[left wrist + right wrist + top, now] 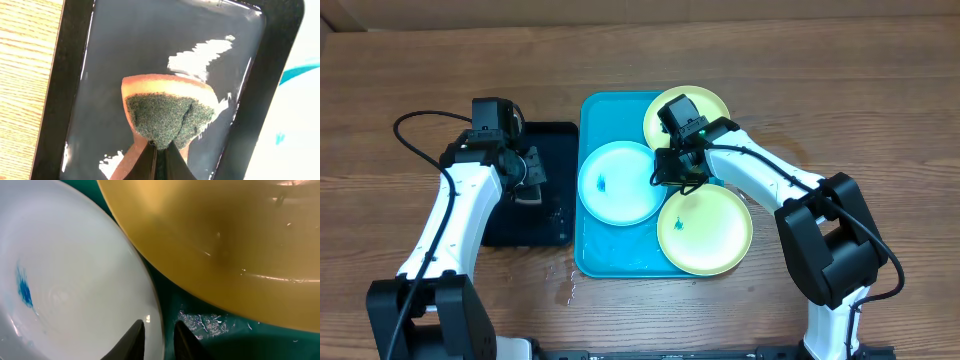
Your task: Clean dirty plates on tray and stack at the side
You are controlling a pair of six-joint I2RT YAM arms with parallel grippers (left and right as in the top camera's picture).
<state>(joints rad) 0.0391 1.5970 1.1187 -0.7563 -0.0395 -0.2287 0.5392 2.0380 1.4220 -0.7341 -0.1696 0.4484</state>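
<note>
The turquoise tray (pixel 595 115) holds three plates. The light blue plate (pixel 615 185) lies at its left with a dark blue smudge. One yellow-green plate (pixel 715 100) lies at the far right, another (pixel 710 235) at the near right with a small smudge. My right gripper (pixel 678 172) straddles the right rim of the light blue plate (pixel 65 280), one finger inside and one outside (pixel 160 332), closed narrowly on it. A yellow-green plate (pixel 225 240) lies just beyond. My left gripper (pixel 160 147) is shut on an orange-and-green sponge (pixel 170 110) above the black tray.
The smaller black tray (pixel 545 215) sits left of the turquoise tray, with wet patches on its surface (pixel 200 55). Water drops lie on the wooden table (pixel 565 285) near the turquoise tray's front left corner. The wet tray floor (pixel 225 335) shows between the plates.
</note>
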